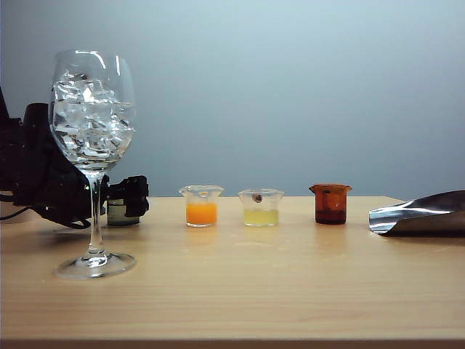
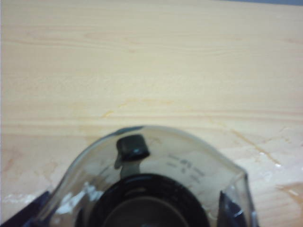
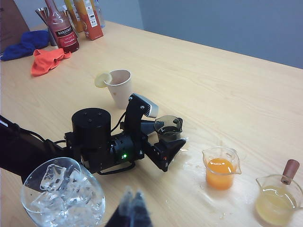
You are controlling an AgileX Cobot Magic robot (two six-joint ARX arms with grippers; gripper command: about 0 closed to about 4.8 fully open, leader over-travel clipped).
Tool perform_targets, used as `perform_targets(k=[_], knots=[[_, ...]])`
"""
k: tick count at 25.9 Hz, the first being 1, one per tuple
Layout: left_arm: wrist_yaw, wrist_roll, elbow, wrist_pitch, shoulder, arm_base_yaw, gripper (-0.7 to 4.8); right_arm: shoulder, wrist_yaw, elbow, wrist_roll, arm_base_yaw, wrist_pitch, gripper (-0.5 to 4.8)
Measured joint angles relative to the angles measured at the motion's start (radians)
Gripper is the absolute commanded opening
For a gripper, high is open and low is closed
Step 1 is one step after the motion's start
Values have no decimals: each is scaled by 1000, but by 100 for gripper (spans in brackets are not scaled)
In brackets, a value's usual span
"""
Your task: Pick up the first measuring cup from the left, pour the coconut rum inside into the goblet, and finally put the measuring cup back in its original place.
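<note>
The left gripper [image 3: 171, 141] has its jaws apart around the small smoky-grey translucent measuring cup [image 3: 168, 127]; the next move is probably closing. The right gripper [image 3: 132, 208] waits near the ice-filled goblet [image 3: 64, 196]; its jaws are shut on nothing.

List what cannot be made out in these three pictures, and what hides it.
- First measuring cup, exterior view: mostly hidden behind the left gripper.
- Coconut rum level: unreadable through the cup's dark wall.

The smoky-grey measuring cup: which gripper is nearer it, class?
Left. The left gripper stands open around the smoky-grey measuring cup; the right gripper hangs apart, beside the goblet.
</note>
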Motion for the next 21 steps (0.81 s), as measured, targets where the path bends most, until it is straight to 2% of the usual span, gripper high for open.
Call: perform_targets(k=[3, 4, 5, 6, 9, 10, 11, 13, 16, 17, 21], knots=[[-2, -9, 0, -14, 0, 0, 479, 2, 0, 0, 0, 0, -3, -9], [-1, -20, 0, -14, 0, 0, 462, 5, 0, 0, 0, 0, -4, -9], [-1, -22, 0, -14, 0, 0, 415, 6, 0, 0, 0, 0, -5, -9], [0, -38, 0, -15, 0, 0, 393, 6, 0, 0, 0, 0, -8, -9], [1, -63, 0, -16, 0, 0, 392, 6, 0, 0, 0, 0, -18, -9], [1, -63, 0, -17, 0, 0, 374, 6, 0, 0, 0, 0, -24, -9], [1, -63, 0, -17, 0, 0, 339, 6, 0, 0, 0, 0, -28, -9], [3, -62, 0, -17, 0, -1, 226, 6, 0, 0, 0, 0, -33, -9], [3, -63, 0, -9, 0, 0, 127, 6, 0, 0, 0, 0, -33, -9], [4, -63, 0, -10, -1, 0, 111, 6, 0, 0, 0, 0, -33, -9], [4, -63, 0, -9, 0, 0, 111, 6, 0, 0, 0, 0, -34, -9]])
